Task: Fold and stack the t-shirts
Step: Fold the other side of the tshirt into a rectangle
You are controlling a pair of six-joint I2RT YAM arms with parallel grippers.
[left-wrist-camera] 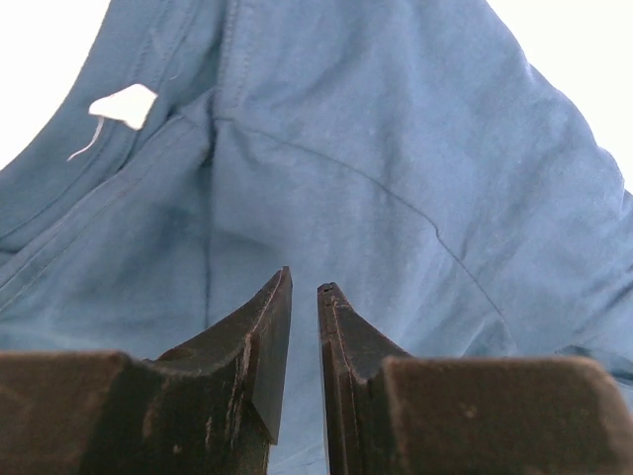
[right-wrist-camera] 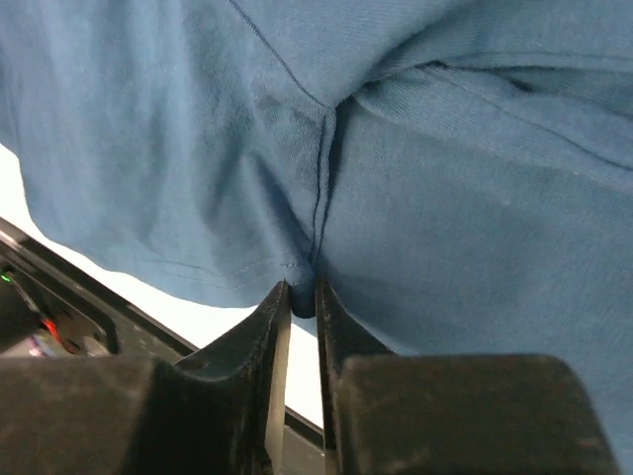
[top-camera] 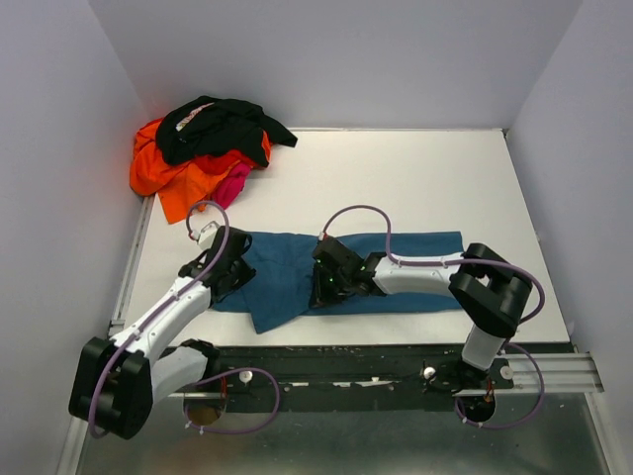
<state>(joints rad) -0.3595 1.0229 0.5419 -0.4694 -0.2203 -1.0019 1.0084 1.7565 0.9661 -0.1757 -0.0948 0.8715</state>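
The teal-blue t-shirt [top-camera: 415,267] lies spread along the near edge of the table. It fills the left wrist view [left-wrist-camera: 396,178] and the right wrist view [right-wrist-camera: 475,198]. My left gripper [top-camera: 232,277] is at the shirt's left end. Its jaws [left-wrist-camera: 305,287] stand almost together with nothing between them. My right gripper [top-camera: 321,289] is at the shirt's near middle, shut on a bunched bit of hem beside a seam [right-wrist-camera: 302,287]. The black shirt [top-camera: 223,127], the orange one [top-camera: 163,173] and the magenta-pink one [top-camera: 232,183] lie heaped at the far left corner.
The white table [top-camera: 396,178] is walled on the left, back and right. A black rail [top-camera: 396,361] runs along the near edge just below the shirt, and shows in the right wrist view [right-wrist-camera: 59,317]. A white neck label [left-wrist-camera: 124,104] shows on the teal shirt.
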